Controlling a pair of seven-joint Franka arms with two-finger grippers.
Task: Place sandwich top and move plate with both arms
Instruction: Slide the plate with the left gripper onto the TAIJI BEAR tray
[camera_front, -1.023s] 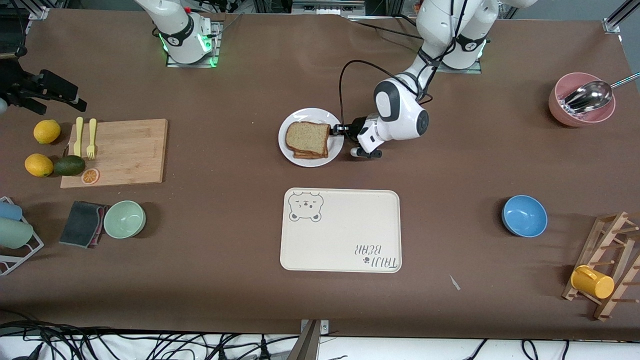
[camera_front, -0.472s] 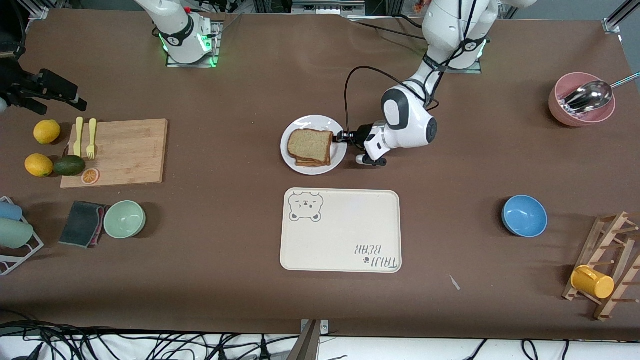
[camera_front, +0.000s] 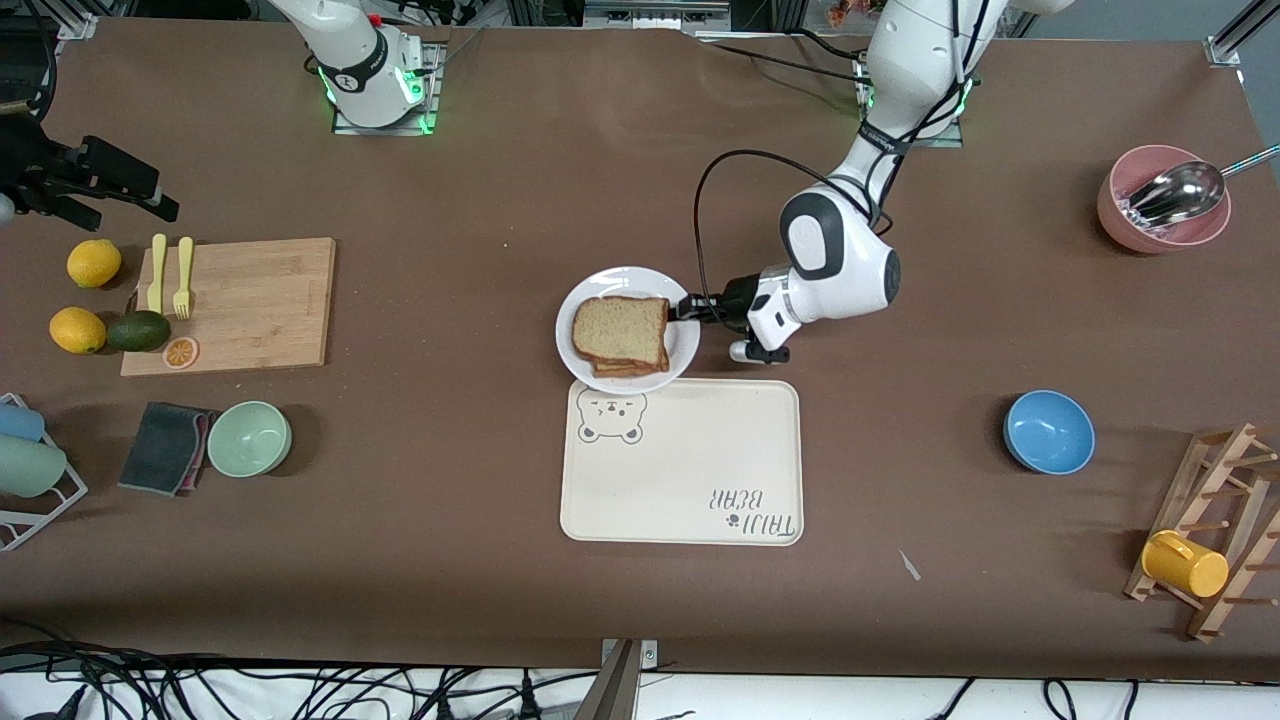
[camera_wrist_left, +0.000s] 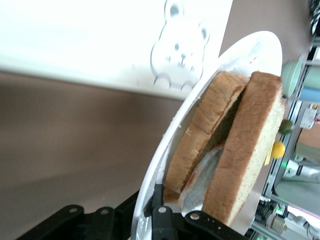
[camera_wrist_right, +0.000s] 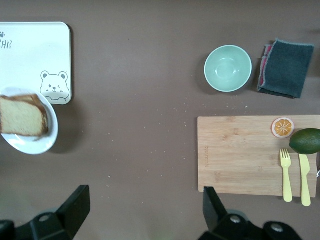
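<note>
The plate (camera_front: 590, 300) is round, glossy and plain white, and the left gripper (camera_front: 688, 306) pinches its rim at the edge toward the left arm's end of the table. On it lies a sandwich: the sandwich top (camera_front: 620, 329), a squarish slice of speckled light brown bread with a darker crust, rests on a lower slice (camera_front: 632, 368) whose edge peeks out underneath. In the left wrist view the plate (camera_wrist_left: 170, 150) tilts up from the black fingers (camera_wrist_left: 161, 220), with the top slice (camera_wrist_left: 247, 150) and the lower slice (camera_wrist_left: 200, 135) gaping slightly over a pale filling. The plate's near rim overlaps the far edge of the tray (camera_front: 700, 450), a cream rectangle with rounded corners, a matte surface and a bear face printed in one corner.

The right gripper (camera_wrist_right: 145, 220) waits, spread wide, high over the table near the wooden cutting board (camera_front: 260, 300), which carries a yellow plastic fork, a yellow plastic knife and an orange slice (camera_front: 181, 352).

A smooth green bowl (camera_front: 249, 438) sits beside a folded dark cloth (camera_front: 165, 447). The blue bowl (camera_front: 1048, 431) lies toward the left arm's end. A pink bowl (camera_front: 1120, 215) holds a shiny metal ladle (camera_front: 1180, 192). A yellow mug (camera_front: 1185, 564) hangs on a wooden rack (camera_front: 1225, 450).
</note>
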